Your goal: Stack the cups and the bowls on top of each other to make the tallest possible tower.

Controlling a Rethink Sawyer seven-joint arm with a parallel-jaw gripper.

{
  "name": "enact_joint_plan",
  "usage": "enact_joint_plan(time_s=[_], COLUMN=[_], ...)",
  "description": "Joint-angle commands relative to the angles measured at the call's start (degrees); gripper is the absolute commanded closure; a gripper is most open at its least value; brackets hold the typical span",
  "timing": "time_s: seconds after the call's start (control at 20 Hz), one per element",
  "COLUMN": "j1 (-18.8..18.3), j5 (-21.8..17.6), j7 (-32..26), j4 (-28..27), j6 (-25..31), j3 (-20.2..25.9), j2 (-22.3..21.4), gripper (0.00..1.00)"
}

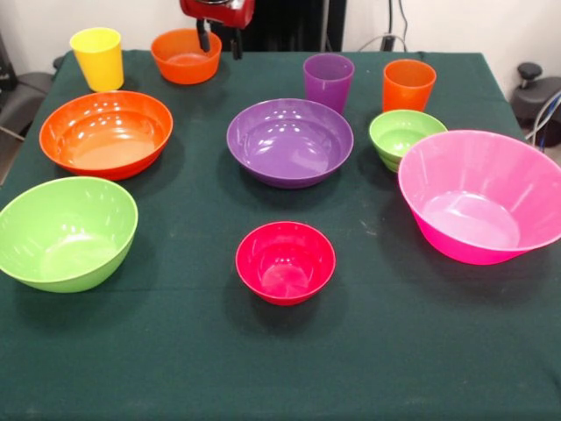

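Observation:
My gripper [219, 39] hangs at the top edge, open and empty, just above the far right rim of the small orange bowl [186, 55]. The small red-magenta bowl [285, 261] stands alone near the front centre. The yellow cup [97, 57], purple cup [328, 81] and orange cup [408, 84] stand upright along the far side. The large orange bowl [106, 133], purple bowl [290, 140], small green bowl [406, 136], huge pink bowl [480, 195] and lime green bowl [66, 232] each sit apart. Nothing is nested or stacked.
All pieces rest on a dark green tablecloth [175, 351]. The pink bowl reaches the picture's right edge and the lime green bowl the left edge. Dark equipment [535, 92] stands off the table at the far right.

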Motion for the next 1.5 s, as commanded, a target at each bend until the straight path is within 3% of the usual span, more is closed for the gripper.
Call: enact_joint_plan(time_s=[0.05, 0.9, 1.5], j1=[-0.1, 0.2, -0.7], j5=[-3.3, -4.3, -4.8], j7=[-3.8, -3.9, -4.5], j4=[-6.6, -10.4, -11.4], j6=[2.6, 2.2, 3.4], j3=[7.4, 8.0, 8.8], j2=[3.5, 7.5, 7.8], gripper=[0.00, 0.00, 0.00])
